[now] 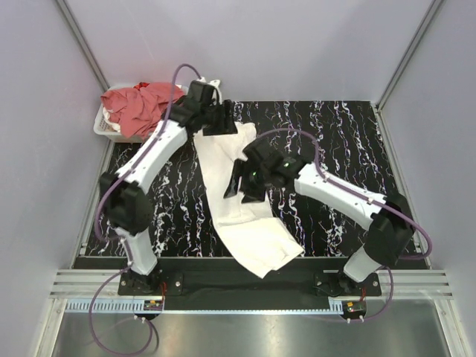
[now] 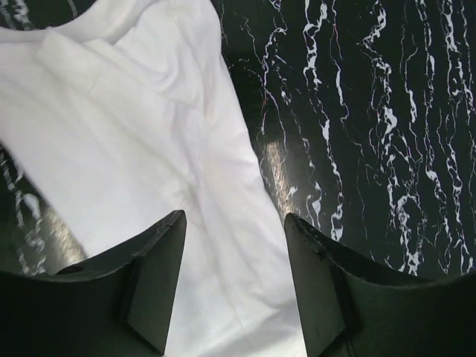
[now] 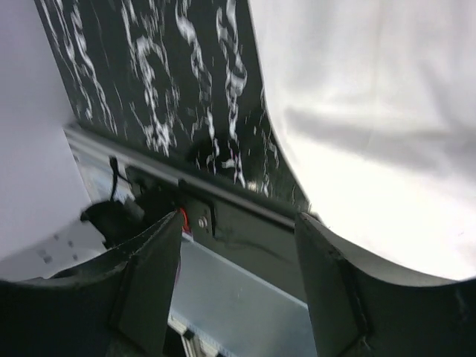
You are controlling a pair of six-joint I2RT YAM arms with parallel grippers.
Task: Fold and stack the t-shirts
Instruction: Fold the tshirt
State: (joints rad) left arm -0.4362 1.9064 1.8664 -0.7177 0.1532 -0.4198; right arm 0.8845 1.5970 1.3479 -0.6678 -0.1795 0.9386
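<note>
A white t-shirt [image 1: 245, 216] lies stretched from the back centre of the table to the front edge, its lower end hanging over that edge. It also shows in the left wrist view [image 2: 149, 126] and the right wrist view [image 3: 372, 89]. Salmon-red t-shirts [image 1: 137, 104] are heaped in a white basket [image 1: 100, 125] at the back left. My left gripper [image 1: 221, 123] [image 2: 234, 223] is open high above the shirt's far end, with nothing in it. My right gripper [image 1: 239, 186] [image 3: 238, 223] is open and empty over the shirt's middle, tilted toward the front left.
The table top is a black mat with white marbling [image 1: 335, 141]. White walls close in the left, back and right. A metal rail [image 1: 245, 286] runs along the front. The left arm's base [image 3: 126, 216] shows in the right wrist view.
</note>
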